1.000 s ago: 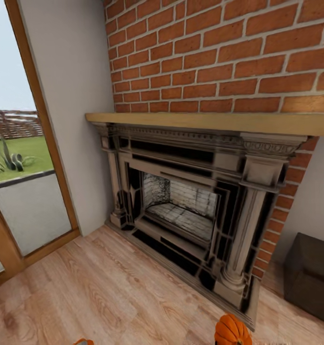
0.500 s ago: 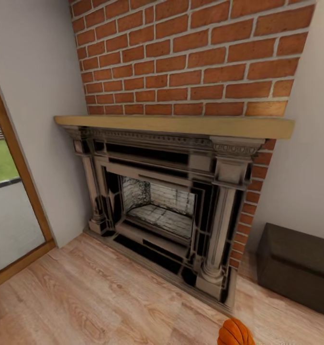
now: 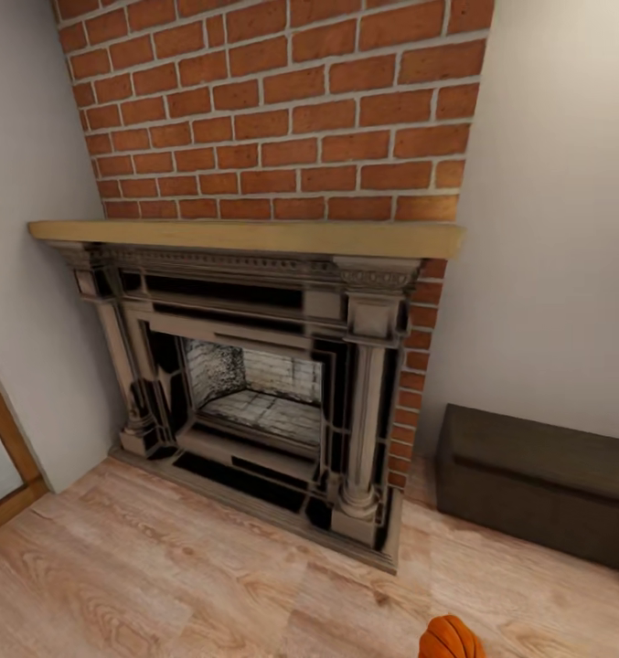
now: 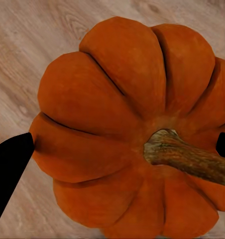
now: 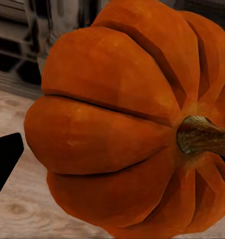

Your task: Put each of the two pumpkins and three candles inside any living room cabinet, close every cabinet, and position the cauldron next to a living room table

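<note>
Living room, fireplace wall. Brick chimney breast (image 3: 272,110), red, fills the upper centre of the head view; pale wood mantel (image 3: 254,238) runs across the middle left. Fireplace (image 3: 254,384), dark carved surround with columns, grey brick firebox, stands on the light plank floor (image 3: 163,585). Cabinet (image 3: 538,493), low, dark brown, closed as far as visible, lower right against the grey wall (image 3: 556,228), just beside the brick. Wood door frame (image 3: 3,448) at the lower left edge. Right pumpkin (image 3: 451,638), orange, ribbed, at the bottom edge right of centre, cut off by the frame. Same pumpkin (image 5: 137,124) in the right wrist view, large, stem (image 5: 204,137) to the right, with the fireplace base behind it; right gripper (image 5: 117,154) pinches it, one dark fingertip (image 5: 5,157) at its left flank, the other hardly in frame. Left pumpkin (image 4: 132,129) in the left wrist view, seen stem-on over bare floor; left gripper (image 4: 122,147) pinches it, dark fingertips (image 4: 10,159) touching its two sides at the left and right frame edges.
</note>
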Robot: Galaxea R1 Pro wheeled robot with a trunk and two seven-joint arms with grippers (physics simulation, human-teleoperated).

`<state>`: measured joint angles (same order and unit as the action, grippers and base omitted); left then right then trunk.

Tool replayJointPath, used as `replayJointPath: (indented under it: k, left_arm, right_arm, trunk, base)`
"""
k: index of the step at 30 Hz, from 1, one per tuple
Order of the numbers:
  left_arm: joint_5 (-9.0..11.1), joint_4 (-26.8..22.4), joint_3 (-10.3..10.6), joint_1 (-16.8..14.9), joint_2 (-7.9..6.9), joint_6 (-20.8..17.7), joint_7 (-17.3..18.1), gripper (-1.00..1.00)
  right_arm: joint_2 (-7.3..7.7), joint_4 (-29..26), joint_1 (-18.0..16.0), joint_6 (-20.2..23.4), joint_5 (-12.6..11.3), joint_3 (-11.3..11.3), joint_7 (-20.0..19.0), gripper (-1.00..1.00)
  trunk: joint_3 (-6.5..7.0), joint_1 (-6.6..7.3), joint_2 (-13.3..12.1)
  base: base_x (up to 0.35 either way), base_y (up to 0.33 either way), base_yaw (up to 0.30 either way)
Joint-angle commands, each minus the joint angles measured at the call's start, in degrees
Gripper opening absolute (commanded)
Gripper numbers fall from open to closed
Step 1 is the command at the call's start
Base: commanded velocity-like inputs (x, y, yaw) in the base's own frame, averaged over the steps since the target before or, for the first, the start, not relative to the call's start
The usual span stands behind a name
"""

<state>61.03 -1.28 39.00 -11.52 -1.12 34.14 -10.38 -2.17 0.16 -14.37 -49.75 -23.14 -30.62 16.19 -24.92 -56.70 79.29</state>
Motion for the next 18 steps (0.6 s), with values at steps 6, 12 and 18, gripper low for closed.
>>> replayJointPath:
  k: [6, 12, 18]
  left_arm:
    - [-0.03, -0.12, 0.55, 0.01, 0.07, 0.05, -0.52, -1.0]
    - [-0.03, -0.12, 0.55, 0.01, 0.32, 0.04, -0.52, -1.0]
    - [-0.03, -0.12, 0.55, 0.01, 0.33, 0.04, -0.52, -1.0]
  right_arm:
    - [-0.03, 0.01, -0.05, 0.0, -0.23, -0.58, 0.24, -1.0]
    - [-0.03, 0.06, -0.05, 0.01, -0.22, -0.59, 0.24, -1.0]
    - [-0.09, 0.1, -0.05, 0.02, -0.23, -0.63, 0.24, -1.0]
  trunk:
    - [-0.06, 0.03, 0.04]
    - [-0.06, 0.03, 0.04]
    - [-0.06, 0.03, 0.04]
  base:
    - [-0.164, -0.296, -0.296]
    - [-0.025, -0.327, -0.297]
    - [-0.001, -0.105, -0.297]
